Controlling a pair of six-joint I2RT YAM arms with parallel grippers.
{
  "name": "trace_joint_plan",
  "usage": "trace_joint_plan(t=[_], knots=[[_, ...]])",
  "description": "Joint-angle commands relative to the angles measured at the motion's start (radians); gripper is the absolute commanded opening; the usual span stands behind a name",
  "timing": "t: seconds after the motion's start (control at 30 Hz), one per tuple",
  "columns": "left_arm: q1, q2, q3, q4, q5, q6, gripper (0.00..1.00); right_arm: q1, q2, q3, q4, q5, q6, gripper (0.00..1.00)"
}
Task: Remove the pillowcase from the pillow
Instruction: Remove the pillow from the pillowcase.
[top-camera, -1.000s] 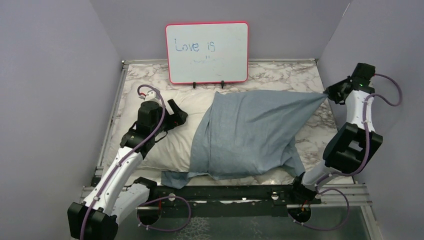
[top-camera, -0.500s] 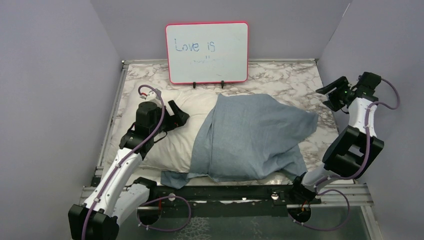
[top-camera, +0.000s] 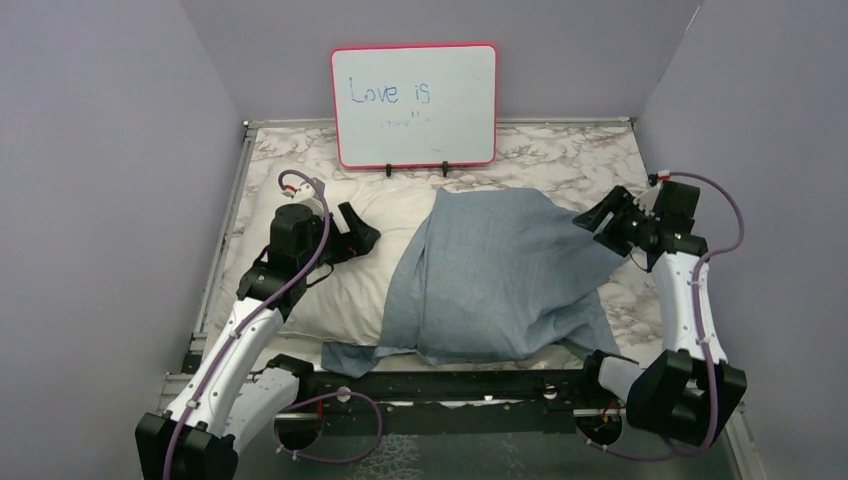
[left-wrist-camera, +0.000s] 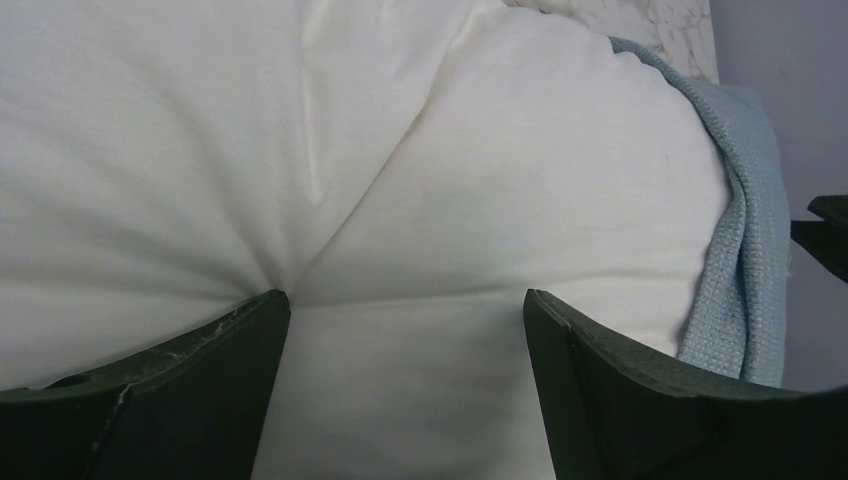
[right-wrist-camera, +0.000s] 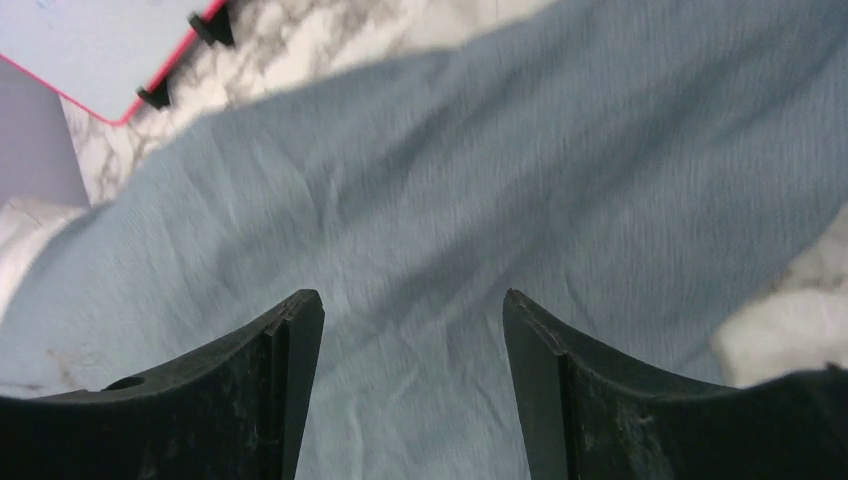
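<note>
right claw (top-camera: 598, 222) spread wide beside rumpled blue-grey pillowcase (top-camera: 500, 280)

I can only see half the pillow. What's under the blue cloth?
The white pillow goes in under the blue pillowcase; its left part sticks out bare. How far it reaches under the cloth is hidden; only soft bumps show.
</note>
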Motion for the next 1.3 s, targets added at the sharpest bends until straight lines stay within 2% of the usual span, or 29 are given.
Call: trace_joint_plan(t=[0.0, 0.27, 0.43, 0.57, 0.6, 0.8, 1.0, 1.13, 1.27], knots=[[0.009, 0.002, -0.026, -0.169, 0.031, 0.031, 0.91, 0.009, -0.171, -0.129, -0.128, 0.014, -0.048, 0.71], [0.009, 0.001, -0.024, -0.145, 0.052, 0.054, 0.92, 0.015, -0.408, -0.26, -0.287, -0.16, 0.05, 0.74], [0.009, 0.008, -0.03, -0.118, 0.094, 0.05, 0.92, 0.02, -0.421, -0.423, -0.179, -0.374, 0.118, 0.74], [0.009, 0.005, -0.016, -0.119, 0.135, 0.063, 0.93, 0.027, -0.414, -0.442, -0.187, -0.306, 0.113, 0.75], [0.009, -0.01, 0.011, -0.12, 0.164, 0.06, 0.95, 0.026, -0.42, -0.518, -0.115, -0.247, 0.192, 0.75], [0.009, -0.026, 0.089, -0.171, 0.182, 0.069, 0.95, 0.033, -0.432, -0.664, 0.014, -0.09, 0.45, 0.73], [0.01, -0.031, 0.192, -0.233, 0.239, 0.101, 0.95, 0.036, -0.4, -0.589, -0.031, 0.104, 0.48, 0.74], [0.009, -0.033, 0.224, -0.242, 0.295, 0.107, 0.96, 0.037, -0.354, -0.555, -0.01, 0.08, 0.523, 0.74], [0.009, -0.032, 0.184, -0.243, 0.314, 0.095, 0.96, 0.087, -0.341, -0.574, 0.01, 0.099, 0.61, 0.74]])
